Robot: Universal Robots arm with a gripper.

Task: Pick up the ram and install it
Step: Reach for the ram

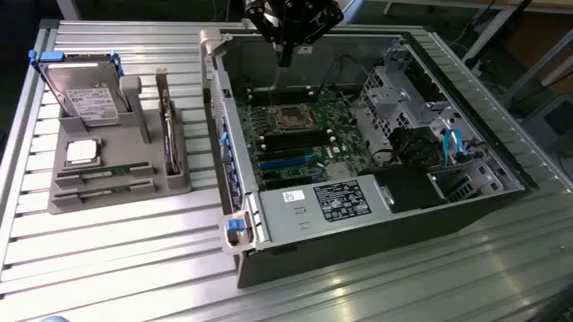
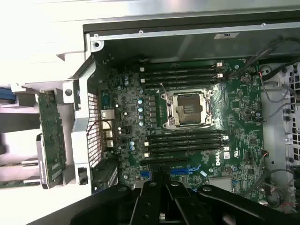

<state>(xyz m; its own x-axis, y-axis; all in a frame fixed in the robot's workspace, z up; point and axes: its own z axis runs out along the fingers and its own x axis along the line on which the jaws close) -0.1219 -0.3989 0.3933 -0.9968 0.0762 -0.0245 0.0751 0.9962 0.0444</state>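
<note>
Locate the ram, a long, narrow green circuit-board stick, at the lower left of the exterior view, seated on edge in a slot of the grey moulded plastic holder on the ribbed aluminium desk. Note a second green stick of the same kind in the slot just beside it, nearer the frame's bottom. Find on the same holder a silver labelled hard drive leaning at the upper left, a smaller silver processor lying flat below it, and a dark expansion card standing upright along the holder's right edge. Observe the jaws at the top centre of the exterior view, closed fully with nothing between them, hanging above the far end of the open dark computer case, well apart from the ram. Confirm in the wrist view the black fingers pressed together over the green motherboard. Identify there the square metal processor socket, set between one bank of black memory slots and another bank.
</note>
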